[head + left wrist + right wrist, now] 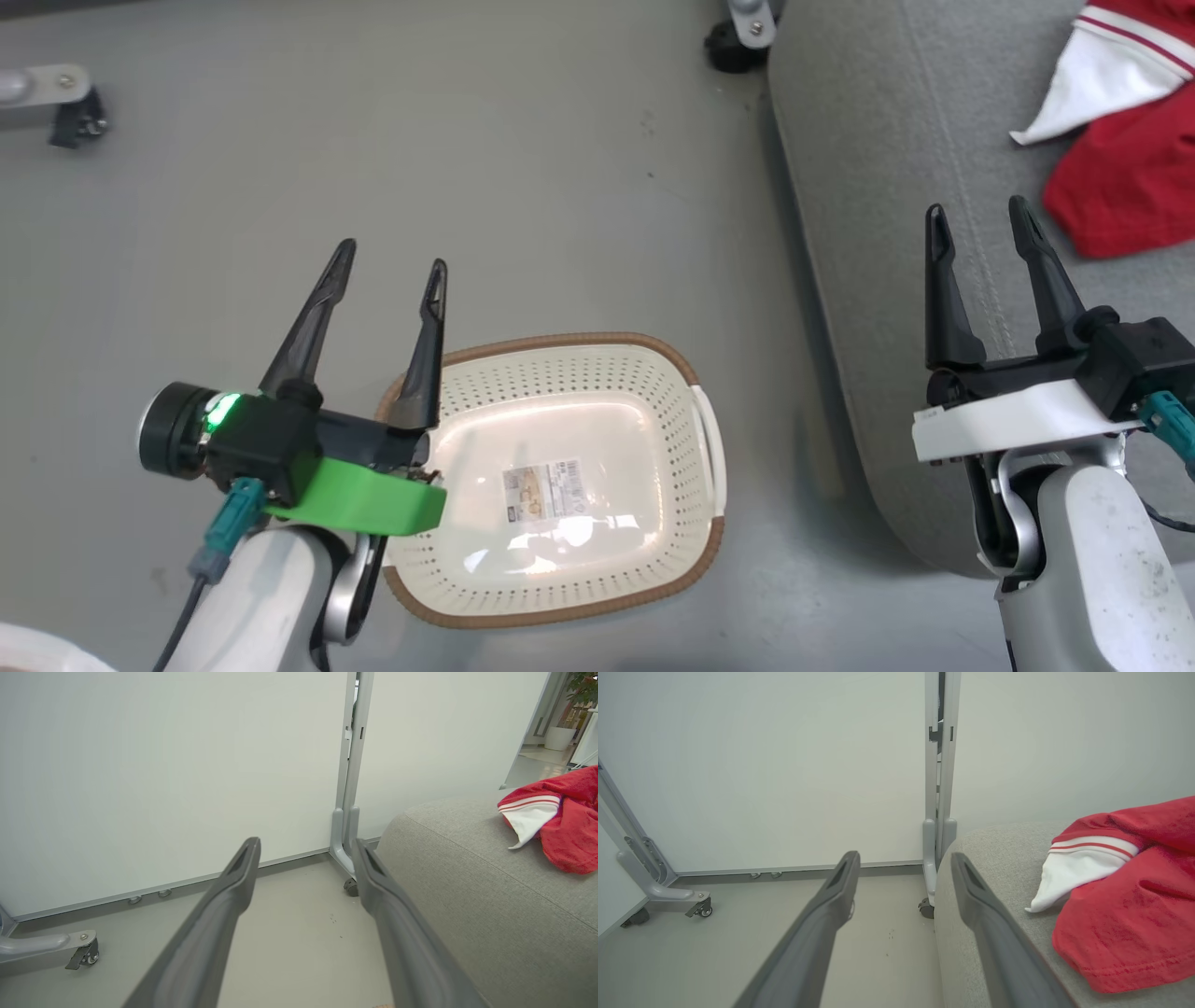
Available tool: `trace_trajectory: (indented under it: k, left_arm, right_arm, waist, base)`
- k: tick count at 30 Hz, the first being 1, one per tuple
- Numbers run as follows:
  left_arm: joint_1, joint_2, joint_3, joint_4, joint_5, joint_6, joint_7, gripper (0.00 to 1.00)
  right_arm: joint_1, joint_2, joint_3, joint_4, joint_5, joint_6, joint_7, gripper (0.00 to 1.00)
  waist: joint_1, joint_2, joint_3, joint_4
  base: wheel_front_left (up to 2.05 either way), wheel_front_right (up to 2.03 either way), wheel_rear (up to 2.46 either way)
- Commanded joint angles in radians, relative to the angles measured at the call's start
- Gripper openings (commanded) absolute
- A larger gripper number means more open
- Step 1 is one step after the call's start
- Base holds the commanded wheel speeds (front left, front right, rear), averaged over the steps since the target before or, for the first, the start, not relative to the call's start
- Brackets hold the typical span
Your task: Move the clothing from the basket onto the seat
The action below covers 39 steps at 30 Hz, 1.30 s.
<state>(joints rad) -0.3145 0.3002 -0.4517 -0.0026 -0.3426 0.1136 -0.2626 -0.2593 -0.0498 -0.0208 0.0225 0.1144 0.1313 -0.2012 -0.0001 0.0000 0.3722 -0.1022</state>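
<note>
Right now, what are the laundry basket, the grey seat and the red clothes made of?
Laundry basket: probably plastic, glossy white, with moulded rows of holes; its brown rim only looks woven.
Seat: grey woven fabric, matte, with a stitched seam.
Clothing: soft red and white cloth, likely knit sportswear; it crumples and folds.

The grey floor [560,187] carries the white basket [579,338] with its brown rim. The large grey seat [887,187] stands near it on the right, and farther off are the castered feet [738,37] of a white partition [187,765]. Red-and-white clothing [1120,187] lies crumpled on the seat.
</note>
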Motion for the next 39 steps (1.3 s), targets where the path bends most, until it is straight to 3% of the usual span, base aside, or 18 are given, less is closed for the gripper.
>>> trace_trajectory:
  k: [1,8,16,39]
  left_arm:
    - [0.03,-0.003,0.02,0.003,-0.004,0.001,-0.002,1.0]
    - [0.103,-0.04,0.148,0.047,-0.009,-0.013,-0.001,1.0]
    - [0.194,-0.071,0.25,0.096,0.004,-0.047,-0.002,1.0]
    - [0.337,-0.123,0.308,0.189,0.075,-0.11,-0.002,1.0]
  right_arm:
    - [0.023,-0.003,0.003,-0.016,-0.006,-0.001,0.009,1.0]
    - [0.09,-0.003,0.01,-0.065,0.006,-0.001,0.049,1.0]
    - [0.167,-0.003,0.002,-0.103,0.017,-0.001,0.085,1.0]
    - [0.335,-0.002,0.035,-0.121,0.048,-0.001,0.153,1.0]
  waist:
    - [0.0001,0.0,-0.052,0.067]
    - [0.0001,0.0,-0.097,0.123]
    - [0.0001,0.0,-0.159,0.14]
    - [0.0001,0.0,-0.315,0.11]
  base:
    - [0.0,0.0,0.0]
    - [0.0,0.0,0.0]
    - [0.0,0.0,0.0]
    - [0.0,0.0,0.0]
